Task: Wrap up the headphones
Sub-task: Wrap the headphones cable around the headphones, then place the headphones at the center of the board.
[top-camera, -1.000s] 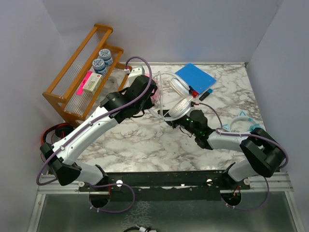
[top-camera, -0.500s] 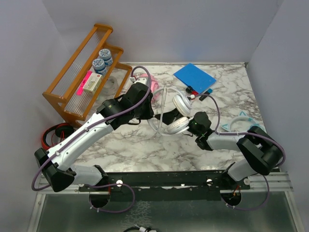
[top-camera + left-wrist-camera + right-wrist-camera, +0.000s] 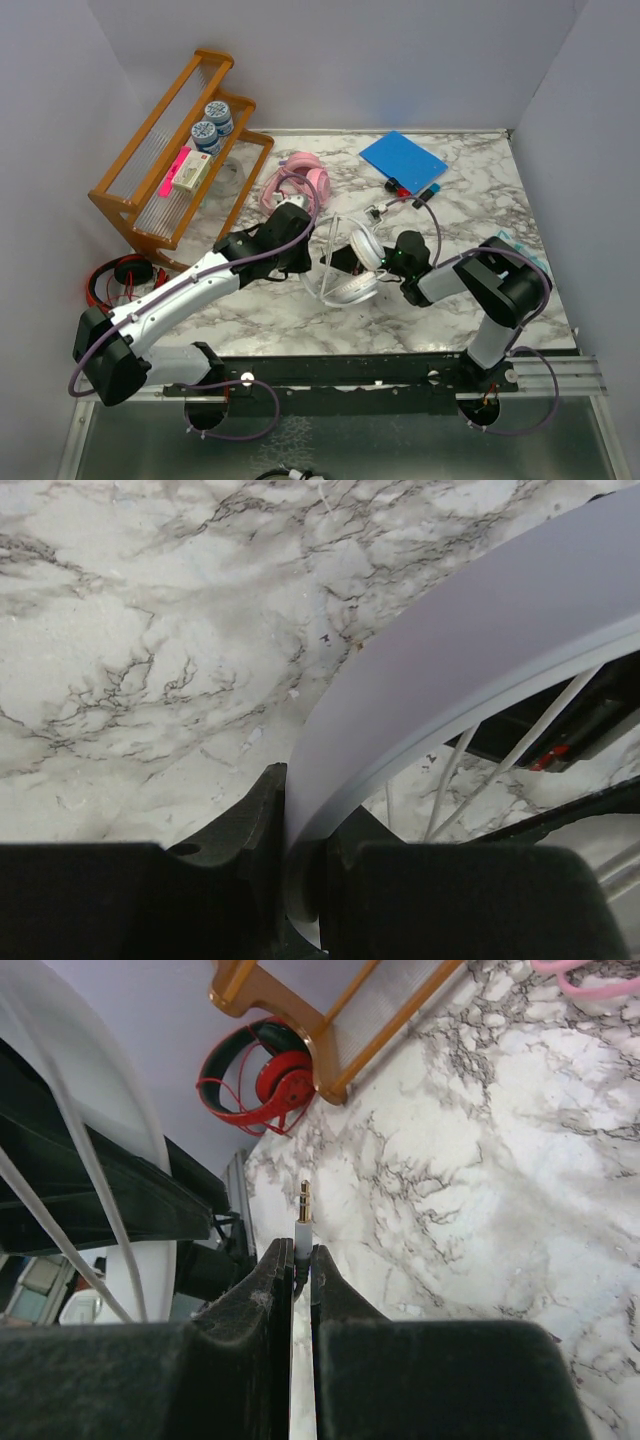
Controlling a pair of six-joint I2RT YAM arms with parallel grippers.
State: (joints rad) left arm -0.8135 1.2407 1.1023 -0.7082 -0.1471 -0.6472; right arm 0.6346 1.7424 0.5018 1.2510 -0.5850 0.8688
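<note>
— Left gripper [image 3: 300, 815], status?
— Closed edge-on across the headband [image 3: 450, 670] of the white headphones [image 3: 352, 272], band pinched between the jaws. Right gripper [image 3: 297, 1260] is clamped on the jack plug [image 3: 304, 1203], its gold tip protruding past the fingertips.

— Where is the task item located?
— White pair is held at centre frame in the top view, between both grippers, over the marble table [image 3: 300, 320]. Pink pair [image 3: 303, 175] is noted upper centre. Red-and-black pair [image 3: 120, 275] lies far left below the wooden rack [image 3: 180, 140] and is not part of the job.

— Step in hand?
— Judged mid-wrap. The white cable [image 3: 447, 785] is seen strung in taut lines beside the band. The number of turns laid cannot be told.

— Next move?
— Probably the headphones are to be lowered to the table and the plug end let go. Slack loops could slip off.

— Arm poses?
— Left arm is stretched diagonally from lower left to centre, wrist pitched down. Right arm is folded sharply, elbow at right, forearm pointed left toward the headset.
</note>
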